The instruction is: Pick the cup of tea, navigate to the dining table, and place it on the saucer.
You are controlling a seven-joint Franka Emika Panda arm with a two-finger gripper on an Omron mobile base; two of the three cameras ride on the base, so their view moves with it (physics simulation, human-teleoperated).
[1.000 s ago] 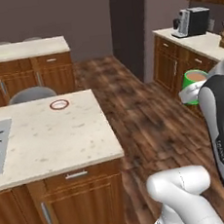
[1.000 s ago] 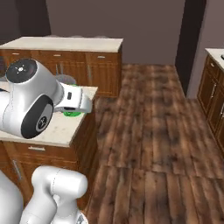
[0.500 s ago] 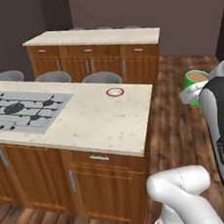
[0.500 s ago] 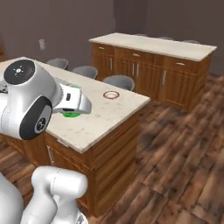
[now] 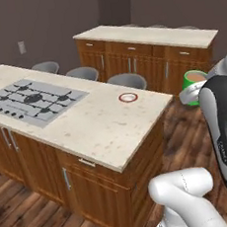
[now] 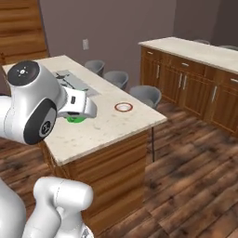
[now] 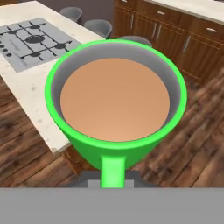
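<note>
The cup of tea (image 5: 195, 81) is a bright green mug with brown liquid, held in the air off the right end of the dining table (image 5: 95, 130). My gripper (image 5: 190, 95) is shut on the cup's handle (image 7: 113, 168). In the hand view the cup of tea (image 7: 114, 98) sits upright and full, over the table's corner and the wooden floor. From the right base view, a green sliver of the cup (image 6: 74, 119) peeks out under my hand. The saucer (image 5: 127, 97), white with a red-brown rim, lies near the table's far right end; it is also the saucer (image 6: 123, 107) in the right base view.
A grey gas cooktop (image 5: 32, 100) is set into the table's left half. Grey stools (image 5: 127, 80) line its far side. A second counter (image 5: 147, 35) with wooden cabinets stands behind. Wooden floor (image 6: 186, 172) lies open to the table's right.
The whole scene has shifted as the base drives: the dining table and saucer now sit closer and more central. The cup stays in my grip in the same pose.
</note>
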